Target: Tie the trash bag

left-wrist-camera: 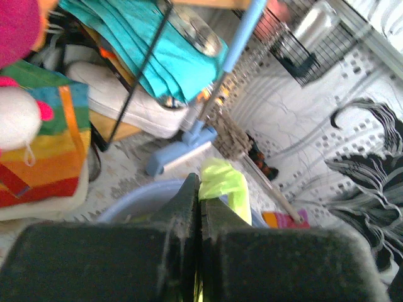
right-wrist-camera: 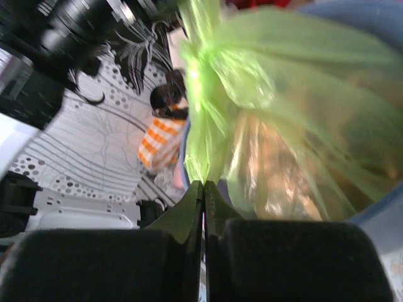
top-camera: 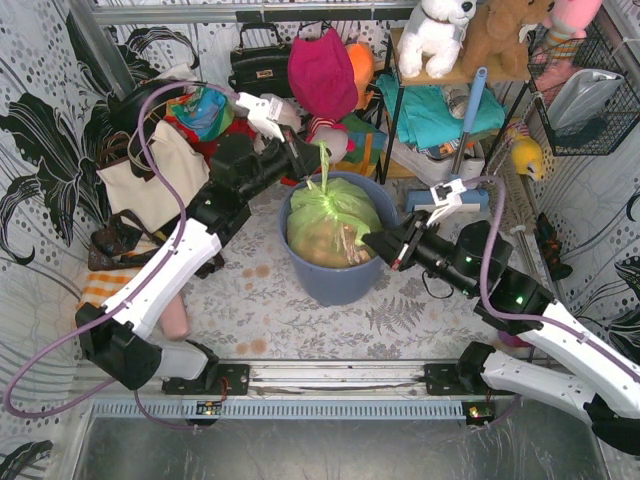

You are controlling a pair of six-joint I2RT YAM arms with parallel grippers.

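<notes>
Two end effectors grip the trash bag [top-camera: 330,215], which sits inside a round blue bin [top-camera: 335,282] at the middle of the patterned desk [top-camera: 250,305]; the left end effector [left-wrist-camera: 199,185] is pressed shut on the bag's upright twisted neck, while the right end effector [right-wrist-camera: 203,187] is clamped on green film at its side, crumpled brown paper showing through

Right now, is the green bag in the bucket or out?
In: the trash bag sits inside the blue bin, gathered top sticking up.

L pincer [left-wrist-camera: 199,189] clamped on trash bag [left-wrist-camera: 224,180] strip, blue bin [left-wrist-camera: 135,200] rim behind.
</notes>
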